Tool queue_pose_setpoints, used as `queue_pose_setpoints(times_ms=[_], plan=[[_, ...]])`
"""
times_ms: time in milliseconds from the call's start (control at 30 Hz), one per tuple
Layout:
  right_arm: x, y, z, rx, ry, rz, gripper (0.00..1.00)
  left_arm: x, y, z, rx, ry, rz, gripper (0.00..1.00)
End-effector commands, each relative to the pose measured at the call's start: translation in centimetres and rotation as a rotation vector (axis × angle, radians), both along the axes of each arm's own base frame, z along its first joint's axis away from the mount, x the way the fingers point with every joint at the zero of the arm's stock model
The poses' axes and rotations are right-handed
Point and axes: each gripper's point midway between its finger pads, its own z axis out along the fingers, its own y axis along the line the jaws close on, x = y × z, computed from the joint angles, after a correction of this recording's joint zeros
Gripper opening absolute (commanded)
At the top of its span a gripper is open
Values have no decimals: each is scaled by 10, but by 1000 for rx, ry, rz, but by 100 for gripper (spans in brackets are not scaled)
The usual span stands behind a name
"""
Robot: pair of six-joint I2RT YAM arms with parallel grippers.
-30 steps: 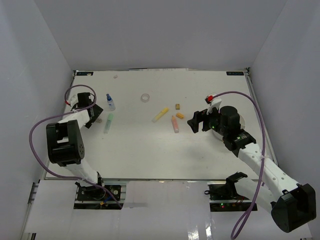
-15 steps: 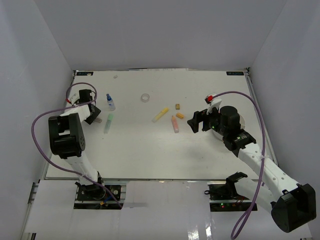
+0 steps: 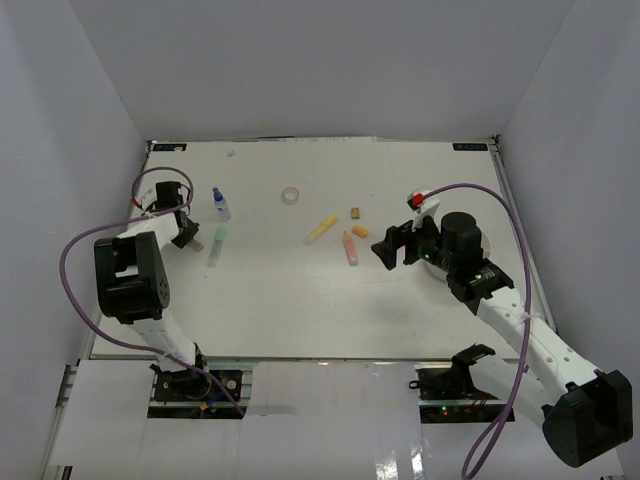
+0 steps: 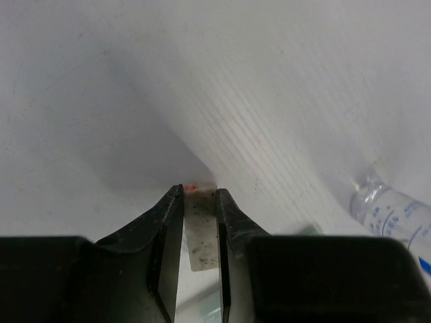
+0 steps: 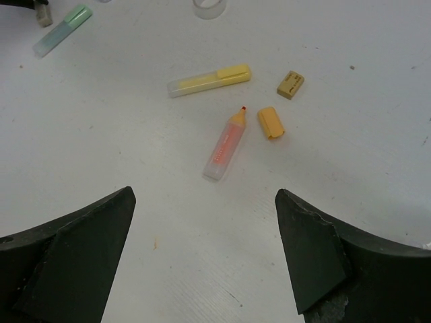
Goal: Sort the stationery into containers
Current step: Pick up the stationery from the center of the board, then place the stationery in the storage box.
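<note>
Left claw [image 4: 199, 192] clenched on small pale eraser [image 4: 200, 235], pinched between tips, low against counter [image 4: 283, 101] for lift. Right claw [image 5: 203, 195] spread wide, empty; orange marker [image 5: 225, 145] just ahead, likely next pick.

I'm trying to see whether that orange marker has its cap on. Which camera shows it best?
The right wrist view: the orange marker lies large and sharp, tip bare, an orange cap apart beside it. The top view shows the marker only as a small orange sliver. The left wrist view misses it.

Left end effector [image 4: 200, 193] pinched, right one [image 5: 204, 200] spread
</note>
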Motion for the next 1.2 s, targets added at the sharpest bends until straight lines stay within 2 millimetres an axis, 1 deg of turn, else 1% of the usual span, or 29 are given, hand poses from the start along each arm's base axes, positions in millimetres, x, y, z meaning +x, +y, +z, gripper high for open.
queue_pose_setpoints(times_ms=[0, 33, 67, 100, 133, 167, 200, 233, 300, 333, 367, 400, 433, 467, 500, 533, 567, 600, 633, 700, 733, 767, 800, 833, 900, 933, 967, 1100, 1167], plan=[[-9, 20, 33, 49, -90, 133, 91, 3, -10, 48, -15, -135, -92, 17], [-12, 24, 35, 56, -89, 158, 91, -3, -16, 49, -31, -147, -117, 17], [-13, 28, 39, 59, -91, 173, 91, 0, -21, 75, -24, -236, -148, 16], [-15, 30, 41, 59, -91, 184, 91, -1, -32, 85, -59, -282, -195, 14], [-16, 34, 45, 64, -96, 199, 92, -9, -40, 86, -73, -304, -233, 13], [-17, 38, 50, 67, -103, 213, 92, -7, -46, 117, -61, -417, -267, 11], [-18, 41, 53, 74, -102, 221, 92, -10, -57, 128, -88, -463, -311, 9], [-22, 47, 56, 81, -104, 241, 92, -16, -70, 133, -129, -498, -362, 7], [-24, 57, 64, 96, -99, 263, 93, -22, -85, 160, -165, -582, -409, 6], [-25, 61, 68, 104, -105, 268, 93, -25, -100, 165, -216, -598, -458, 4], [-30, 73, 67, 109, -98, 295, 94, -28, -114, 169, -269, -610, -475, 4], [-31, 80, 75, 125, -103, 301, 95, -30, -125, 174, -304, -628, -493, 3], [-36, 93, 80, 135, -116, 317, 95, -31, -135, 177, -334, -639, -514, 1], [-32, 102, 84, 138, -112, 303, 96, -33, -155, 184, -377, -660, -551, 0], [-35, 112, 87, 140, -111, 329, 96, -34, -162, 187, -390, -666, -563, 0], [-39, 122, 90, 152, -101, 328, 97, -36, -179, 194, -401, -682, -605, 0], [-36, 132, 86, 152, -81, 332, 97, -38, -195, 203, -407, -707, -648, 0], [-35, 139, 96, 169, -95, 331, 98, -39, -203, 210, -410, -722, -670, 0], [-39, 147, 99, 183, -87, 335, 99, -40, -215, 225, -411, -774, -715, 0], [-33, 155, 100, 183, -85, 317, 100, -43, -224, 234, -405, -798, -761, 0], [-31, 158, 108, 193, -97, 310, 100, -45, -229, 238, -403, -812, -795, 0], [-30, 163, 106, 193, -80, 307, 100, -50, -239, 246, -412, -843, -857, 0], [-29, 168, 110, 198, -78, 312, 100, -53, -248, 252, -395, -876, -918, 0], [-29, 171, 111, 199, -69, 314, 100, -57, -254, 254, -387, -893, -970, 0], [-29, 173, 110, 182, -56, 315, 100, -64, -263, 253, -368, -903, -1045, 0], [-28, 173, 113, 182, -58, 310, 100, -67, -268, 256, -366, -929, -1075, 0], [-27, 173, 113, 181, -58, 306, 97, -71, -270, 261, -366, -952, -1091, 0], [-29, 176, 117, 194, -43, 313, 91, -93, -288, 279, -343, -1090, -1250, 0], [-30, 177, 121, 204, -37, 310, 87, -95, -289, 276, -333, -1099, -1264, 0]])
